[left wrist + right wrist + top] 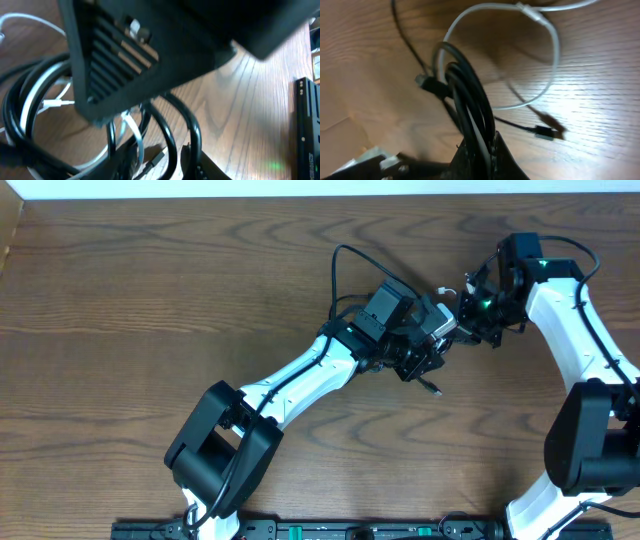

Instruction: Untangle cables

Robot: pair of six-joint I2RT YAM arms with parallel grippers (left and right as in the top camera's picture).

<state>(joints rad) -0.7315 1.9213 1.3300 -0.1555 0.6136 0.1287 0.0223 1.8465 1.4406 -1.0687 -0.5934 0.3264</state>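
The cables [447, 308], one white and one black, hang as a coiled bundle between my two grippers above the wooden table. My right gripper [468, 320] is shut on the bundle, with black and white strands pinched between its fingers [487, 150]. A white loop [552, 45] and a black plug [545, 132] trail onto the wood. My left gripper [425, 360] sits against the bundle's lower left. In the left wrist view, black [15, 115] and white [30, 100] loops run between the fingers of that gripper [160, 162], which is closing on them. A black plug [435, 388] dangles below.
The right gripper's black body [150, 50] fills the top of the left wrist view. The left arm's own thick black wire [335, 270] arcs above its wrist. A black rail [350, 530] runs along the table's front edge.
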